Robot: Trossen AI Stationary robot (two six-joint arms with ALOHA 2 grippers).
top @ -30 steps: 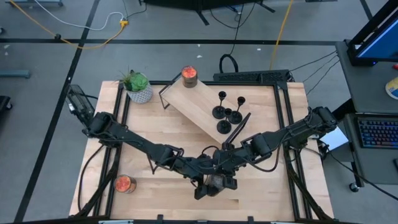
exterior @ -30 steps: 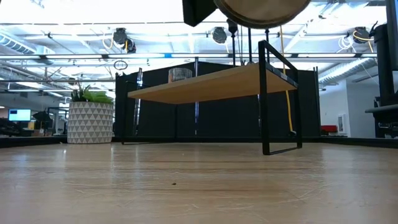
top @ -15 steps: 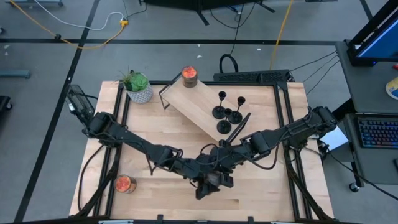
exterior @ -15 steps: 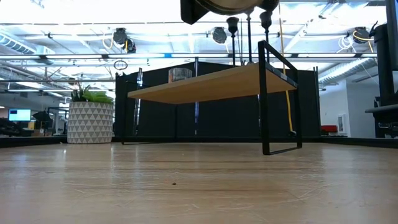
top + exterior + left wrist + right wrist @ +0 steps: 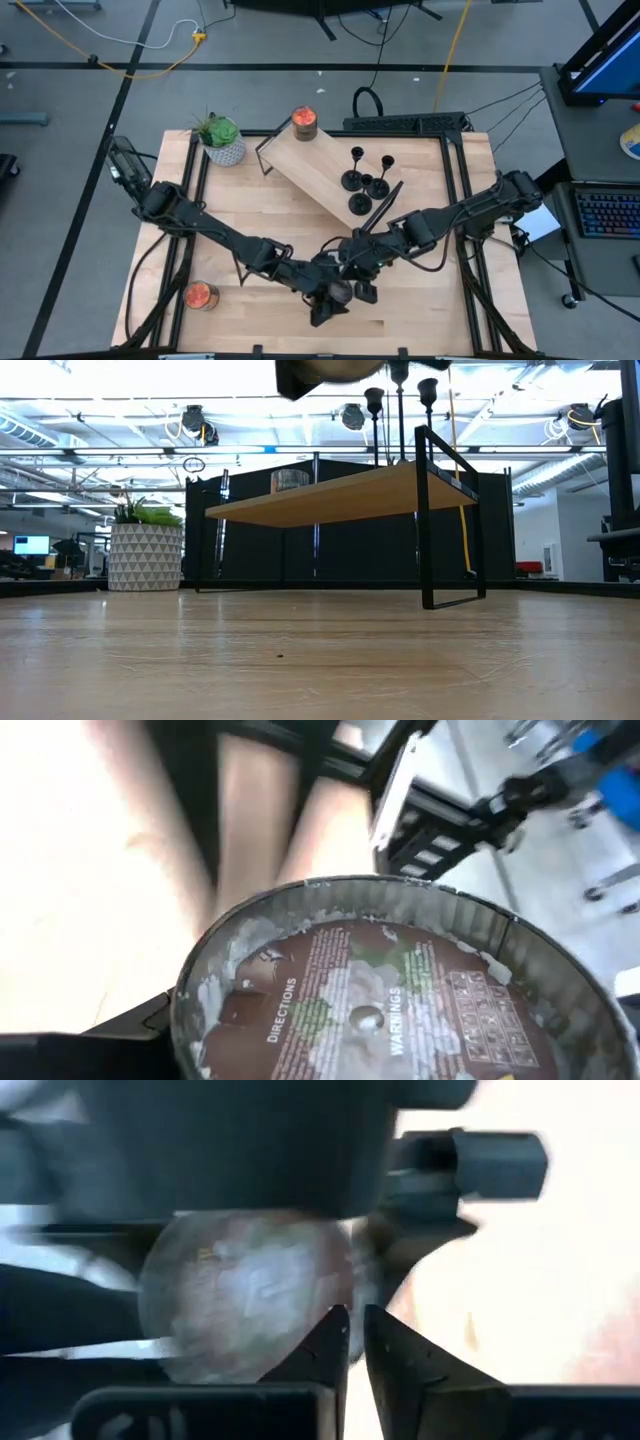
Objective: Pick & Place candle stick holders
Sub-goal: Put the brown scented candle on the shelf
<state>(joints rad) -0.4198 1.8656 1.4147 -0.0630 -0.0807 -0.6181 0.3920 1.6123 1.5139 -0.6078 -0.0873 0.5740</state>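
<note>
Left end effector (image 5: 335,296) low centre of high view, holding candle tin (image 5: 400,990) off bench. Right end effector (image 5: 348,1342) touching it, fingers nearly closed, empty. Candle stick holders (image 5: 365,180) on raised shelf (image 5: 320,165), upper centre. Handover step; next: set tin down.

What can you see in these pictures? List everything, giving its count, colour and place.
candle stick holders: three, black, grouped on the riser's right end
wooden riser: one, light wood, black legs, far middle of table
orange-topped candles: two, one on the riser's far end, one near the table's near left corner
candle jar: one, brown label underneath, lifted above the table's near middle
potted plant: one, green in a white patterned pot, far left
table: one, light wood
left gripper: closed on the candle jar
right gripper: shut, empty, beside the jar
</note>
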